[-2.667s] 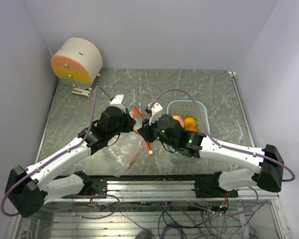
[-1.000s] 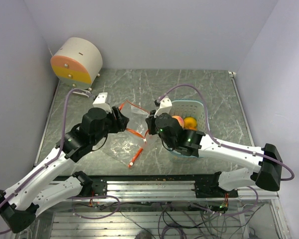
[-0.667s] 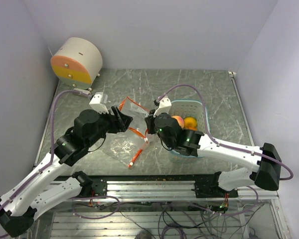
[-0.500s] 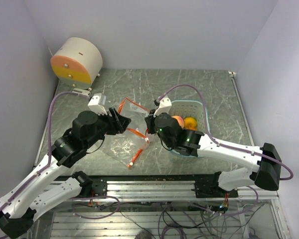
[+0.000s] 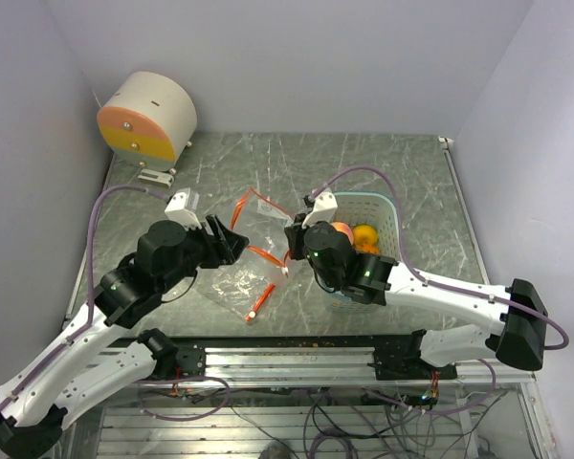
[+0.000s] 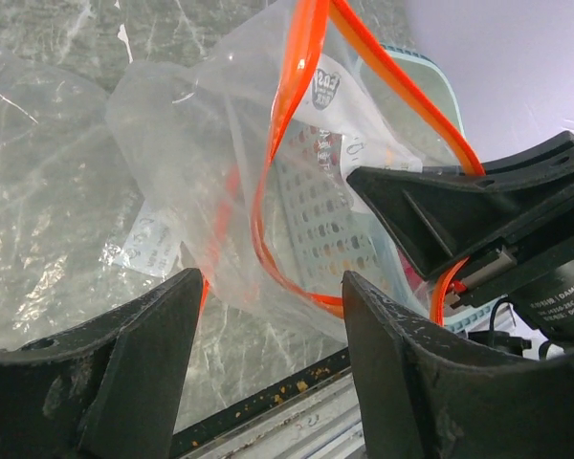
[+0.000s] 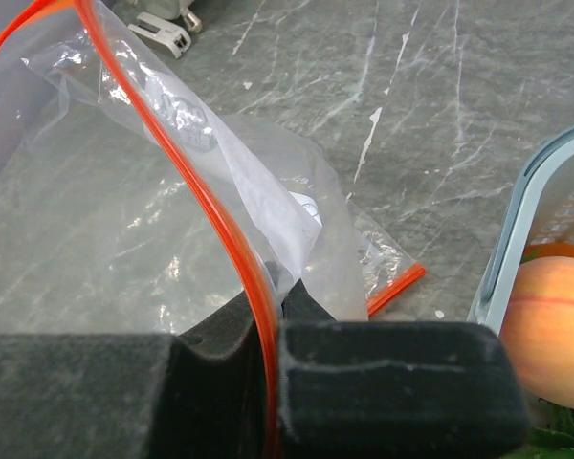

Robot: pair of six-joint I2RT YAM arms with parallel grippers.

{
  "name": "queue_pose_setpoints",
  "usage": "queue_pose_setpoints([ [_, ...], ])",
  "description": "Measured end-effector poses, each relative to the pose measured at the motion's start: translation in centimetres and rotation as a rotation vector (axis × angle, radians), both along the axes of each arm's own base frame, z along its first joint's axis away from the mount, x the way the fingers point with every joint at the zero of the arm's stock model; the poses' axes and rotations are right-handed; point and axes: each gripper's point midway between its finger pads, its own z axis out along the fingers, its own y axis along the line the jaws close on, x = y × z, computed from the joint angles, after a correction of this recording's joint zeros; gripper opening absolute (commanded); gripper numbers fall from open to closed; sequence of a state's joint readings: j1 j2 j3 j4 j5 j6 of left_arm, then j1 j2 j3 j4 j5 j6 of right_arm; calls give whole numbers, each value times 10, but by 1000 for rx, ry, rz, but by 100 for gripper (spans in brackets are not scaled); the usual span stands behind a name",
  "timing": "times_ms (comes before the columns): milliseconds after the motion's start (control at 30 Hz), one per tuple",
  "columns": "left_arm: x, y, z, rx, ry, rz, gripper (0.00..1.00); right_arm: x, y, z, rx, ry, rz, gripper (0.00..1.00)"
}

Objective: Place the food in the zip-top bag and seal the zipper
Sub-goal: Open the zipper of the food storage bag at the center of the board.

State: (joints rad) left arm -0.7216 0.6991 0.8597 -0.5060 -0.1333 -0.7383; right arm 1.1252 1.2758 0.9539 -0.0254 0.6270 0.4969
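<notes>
zip-top bag [image 5: 235, 281]: film judged light, limp, slick; hold advised at zip rim | R gripper [image 7: 268, 349] pinched on rim, 4 o'clock | L gripper [image 6: 268, 287] agape, empty, 8 o'clock

The left fingers [image 6: 124, 354] have spread and let go of the zip-top bag [image 5: 239, 279], backing toward the table [image 5: 411, 182]'s left edge; the bag's orange mouth [image 5: 253, 206] gapes wider.

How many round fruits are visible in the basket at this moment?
2. A peach lies at the left side of the basket, and an orange just right of it. The right arm covers part of the basket, so more may be hidden.
</notes>
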Motion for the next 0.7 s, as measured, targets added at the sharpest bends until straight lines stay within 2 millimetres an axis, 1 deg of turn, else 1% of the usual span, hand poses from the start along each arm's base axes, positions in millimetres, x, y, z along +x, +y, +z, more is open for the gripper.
queue_pose_setpoints([
  [167,-3,0,-2,-19,4,-2,71,0,0,5,18,-9,-1,0],
  [267,-1,-3,-7,-31,14,-1,69,0,1,6,23,-11,0,0],
  [300,-1,-4,-9,-39,17,-1,62,0,1,6,24,-11,3,0],
  [333,0,-6,-12,-43,22,0,46,0,2,6,24,-10,4,0],
  [367,1,-7,-14,-50,26,2,32,0,2,6,25,-9,6,0],
  [400,2,-9,-15,-57,32,3,20,0,2,6,26,-9,7,0],
  [433,3,-10,-17,-59,31,2,14,0,2,6,27,-8,7,0],
  [500,4,-12,-19,-65,38,0,7,0,2,6,30,-7,5,0],
  [600,6,-15,-22,-69,40,0,7,0,2,6,37,-3,0,0],
  [700,6,-13,-25,-57,44,4,7,0,-1,2,33,3,-15,0],
])
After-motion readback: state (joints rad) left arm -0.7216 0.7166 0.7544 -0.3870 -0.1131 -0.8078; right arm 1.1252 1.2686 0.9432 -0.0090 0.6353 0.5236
